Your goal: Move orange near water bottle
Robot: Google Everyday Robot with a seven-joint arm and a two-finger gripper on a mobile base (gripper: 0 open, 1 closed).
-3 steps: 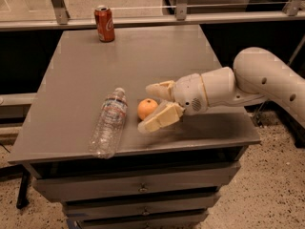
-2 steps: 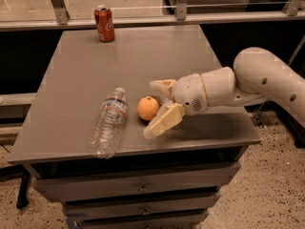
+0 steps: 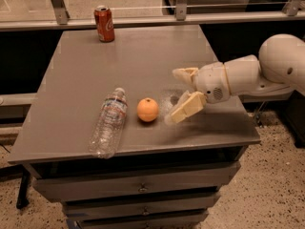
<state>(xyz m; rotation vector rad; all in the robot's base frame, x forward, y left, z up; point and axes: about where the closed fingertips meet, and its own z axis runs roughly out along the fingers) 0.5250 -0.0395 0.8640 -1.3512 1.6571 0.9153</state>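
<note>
The orange [image 3: 147,109] rests on the grey table top [image 3: 143,61], just right of the water bottle [image 3: 109,123], a small gap between them. The bottle lies on its side, white cap pointing away from the front edge. My gripper [image 3: 177,95] is open and empty, a short way right of the orange, with pale fingers [image 3: 187,107] spread and not touching the fruit. The white arm [image 3: 267,70] reaches in from the right.
A red soda can [image 3: 104,23] stands at the table's far left edge. Drawers [image 3: 143,187] sit below the table top. A glass railing [image 3: 143,4] runs behind the table. Speckled floor [image 3: 267,190] lies to the right.
The gripper has drawn back from the orange to the right. The orange stays beside the bottle.
</note>
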